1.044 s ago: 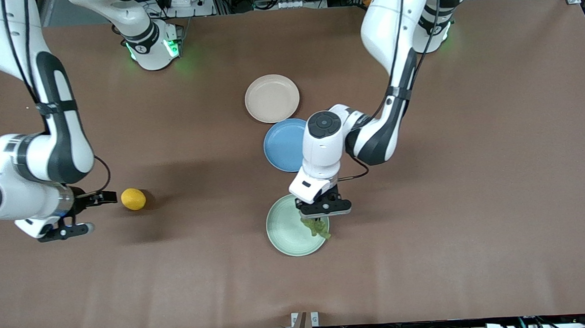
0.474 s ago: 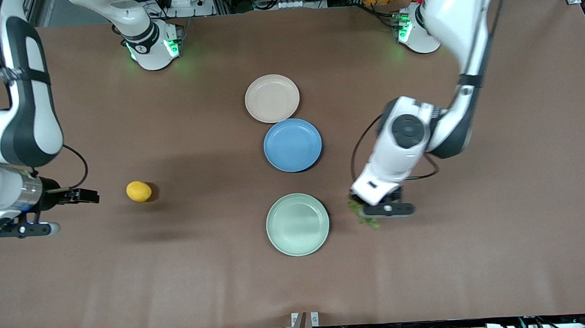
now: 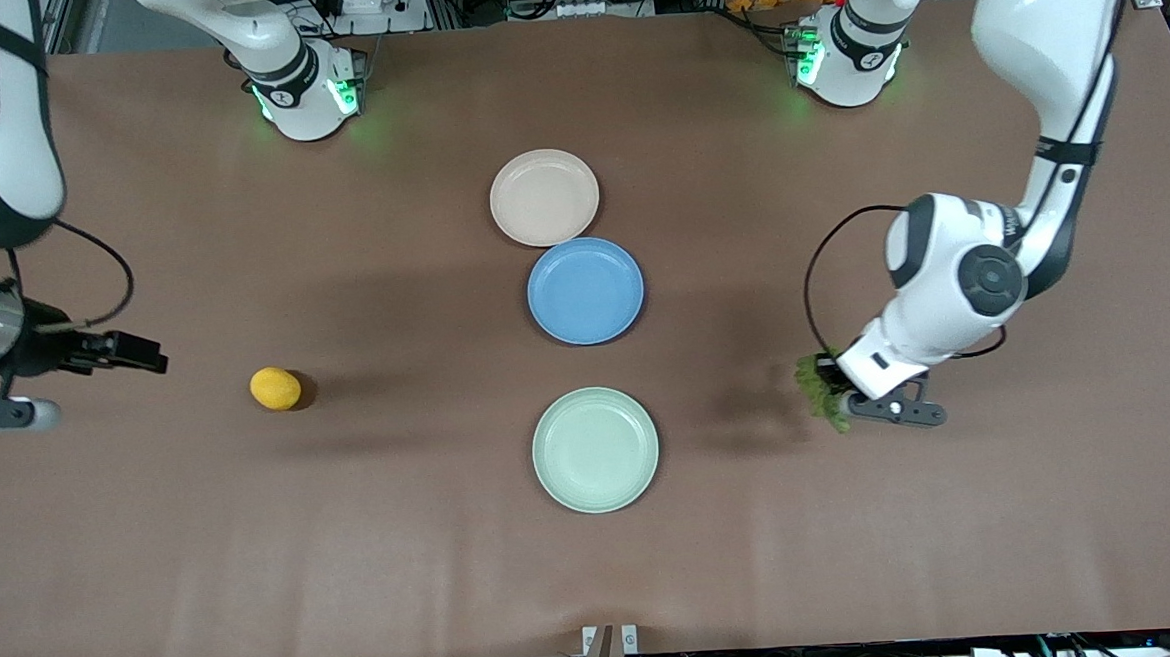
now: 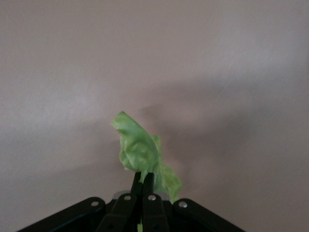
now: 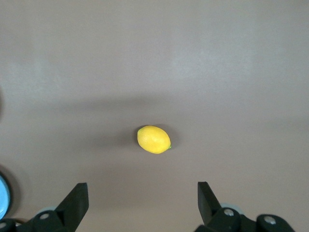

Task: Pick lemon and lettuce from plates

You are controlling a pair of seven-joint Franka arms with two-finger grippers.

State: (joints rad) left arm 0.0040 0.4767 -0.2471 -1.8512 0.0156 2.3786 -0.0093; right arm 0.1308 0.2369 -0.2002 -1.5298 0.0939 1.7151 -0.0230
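Brown matting is seen covering the bench [image 3: 458, 575], on which three plates are lined up near the middle: a beige plate [image 3: 544, 197] farthest from the front camera, a blue plate [image 3: 585, 290] touching it, and a mint green plate [image 3: 595, 450] nearest, apart from the blue one. All three are seen bare. The lemon [image 3: 276, 388] is found lying on the matting toward the right arm's end of the bench, well apart from the plates. The right end effector [image 3: 57, 381] is held in the air near that end of the bench, high above the matting; its fingers are spread wide and nothing is gripped, and in the right wrist view the lemon [image 5: 153, 139] is framed between the two fingers [image 5: 75, 203]. The left end effector [image 3: 844, 405] is held over bare matting toward the left arm's end of the bench, well apart from the mint green plate. Its fingers [image 4: 140, 186] are pressed together on the lettuce [image 3: 818, 388], which is carried in the air; in the left wrist view the crinkled leaf [image 4: 140, 150] is seen projecting from the pinched tips.
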